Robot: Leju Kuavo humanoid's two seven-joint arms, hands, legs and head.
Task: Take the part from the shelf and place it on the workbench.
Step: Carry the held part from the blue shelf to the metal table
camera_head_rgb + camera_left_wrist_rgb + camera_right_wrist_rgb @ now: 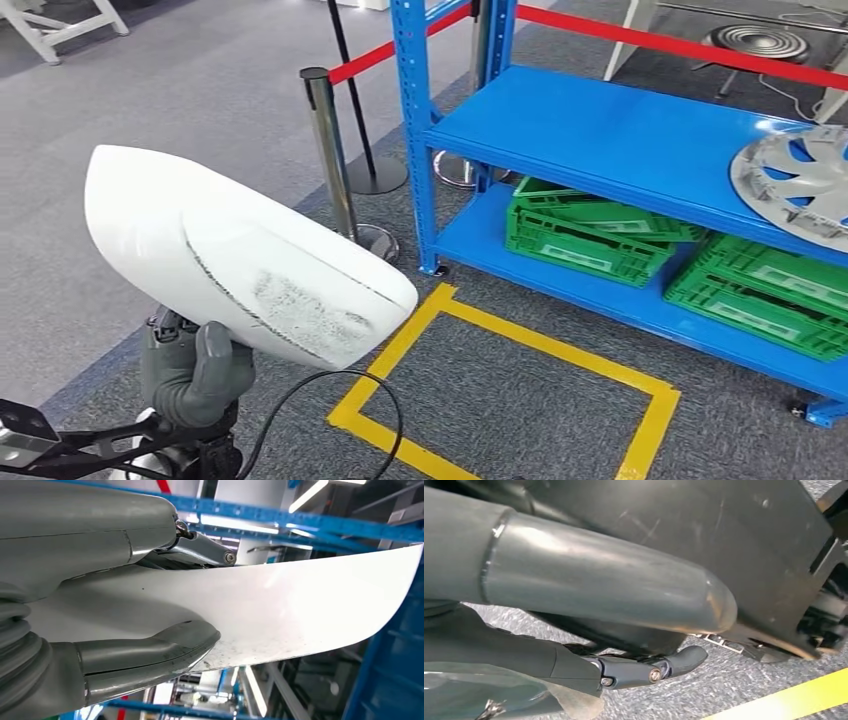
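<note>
A white curved shell part with a scuffed grey patch is held up in front of me, over the grey carpet. My left hand grips it from below at its lower edge. In the left wrist view the grey thumb and fingers clamp the white part from both sides. The blue shelf stands apart to the right. My right hand hangs low beside dark body parts, its fingers stretched out with nothing in them.
The shelf carries a silver hubcap on its middle level and green crates on the bottom one. A chrome stanchion with a red belt stands left of the shelf. A yellow tape square marks the floor.
</note>
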